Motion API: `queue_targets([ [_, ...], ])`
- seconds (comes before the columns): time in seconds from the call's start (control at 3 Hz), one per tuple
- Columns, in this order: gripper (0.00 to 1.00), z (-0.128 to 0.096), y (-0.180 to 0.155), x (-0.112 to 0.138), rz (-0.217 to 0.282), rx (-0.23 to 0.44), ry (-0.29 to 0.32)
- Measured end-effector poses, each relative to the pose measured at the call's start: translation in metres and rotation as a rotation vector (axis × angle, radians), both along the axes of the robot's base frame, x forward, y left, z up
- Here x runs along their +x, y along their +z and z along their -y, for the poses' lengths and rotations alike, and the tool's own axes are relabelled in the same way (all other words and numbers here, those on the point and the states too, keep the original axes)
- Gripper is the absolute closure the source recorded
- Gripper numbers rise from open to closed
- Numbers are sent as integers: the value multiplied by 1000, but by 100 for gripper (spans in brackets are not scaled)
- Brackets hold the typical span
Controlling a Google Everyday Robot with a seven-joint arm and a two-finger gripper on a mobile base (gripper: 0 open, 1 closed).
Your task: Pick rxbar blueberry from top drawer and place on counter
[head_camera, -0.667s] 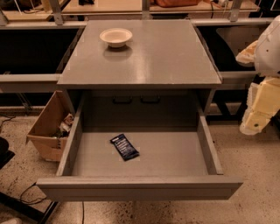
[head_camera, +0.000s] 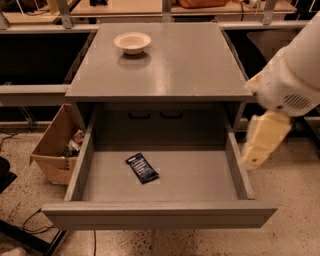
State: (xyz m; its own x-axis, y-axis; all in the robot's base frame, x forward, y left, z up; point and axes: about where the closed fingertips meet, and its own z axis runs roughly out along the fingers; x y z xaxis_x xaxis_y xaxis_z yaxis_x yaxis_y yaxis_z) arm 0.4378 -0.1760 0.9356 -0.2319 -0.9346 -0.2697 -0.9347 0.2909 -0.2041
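The rxbar blueberry point(head_camera: 142, 168), a dark navy wrapper with pale lettering, lies flat on the floor of the open top drawer point(head_camera: 160, 212), left of the middle. The counter point(head_camera: 175, 65) is the grey cabinet top above the drawer. My gripper point(head_camera: 262, 142) hangs from the white arm at the right, over the drawer's right wall, well to the right of the bar and above it. It holds nothing that I can see.
A cream round bowl point(head_camera: 132, 42) stands on the counter's back left. A brown cardboard box point(head_camera: 56, 146) with scraps sits on the floor left of the drawer. A tan wooden shelf point(head_camera: 125, 7) runs behind the cabinet. Cables lie on the floor at the front left.
The arm and gripper have swung left from the right edge of view, now over the drawer's right wall. The bar and the bowl have not moved.
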Motion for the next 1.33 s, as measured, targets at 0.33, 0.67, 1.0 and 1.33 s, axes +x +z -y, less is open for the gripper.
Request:
queue_targets([
  [0.33, 0, -52, -72, 15, -71, 129, 7],
  [0.67, 0, -104, -126, 44, -145, 176, -8],
  [1.0, 0, -155, -163, 78, -203, 135, -44],
  [1.33, 0, -193, -199, 111, -246, 71, -110],
])
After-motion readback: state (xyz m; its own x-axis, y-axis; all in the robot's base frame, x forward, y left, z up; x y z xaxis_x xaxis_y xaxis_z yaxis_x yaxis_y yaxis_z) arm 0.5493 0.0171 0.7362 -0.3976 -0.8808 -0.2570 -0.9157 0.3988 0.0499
